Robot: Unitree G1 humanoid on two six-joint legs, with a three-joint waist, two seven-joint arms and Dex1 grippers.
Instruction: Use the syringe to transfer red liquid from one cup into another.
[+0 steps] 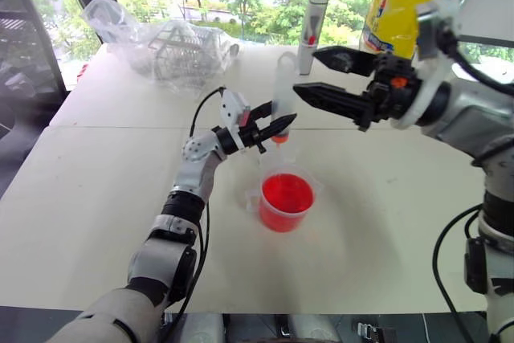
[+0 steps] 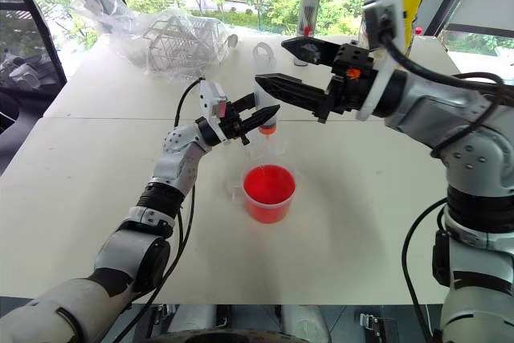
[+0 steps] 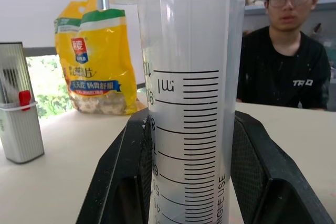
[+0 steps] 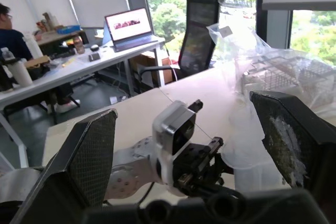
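Your left gripper (image 1: 271, 129) has its fingers clenched around the barrel of the syringe (image 1: 282, 90), which stands upright with its orange-red tip (image 1: 279, 139) pointing down and its open flange at the top. In the left wrist view the printed scale of the barrel sits squarely between the two black fingers (image 3: 122, 182). The tip hangs just above and behind the beaker (image 1: 285, 202), which rests on the white desk (image 1: 96, 198) and holds the red liquid (image 1: 287, 193). The small clear cup (image 2: 269, 149) stands just behind the beaker, under the tip. Your right gripper (image 1: 317, 75) hovers beside the top of the syringe with its fingers spread wide, holding nothing. At the far edge of the desk you have a grey tube (image 1: 311, 32), a yellow bag (image 1: 401, 2) and a wire rack in clear plastic (image 1: 173, 50).
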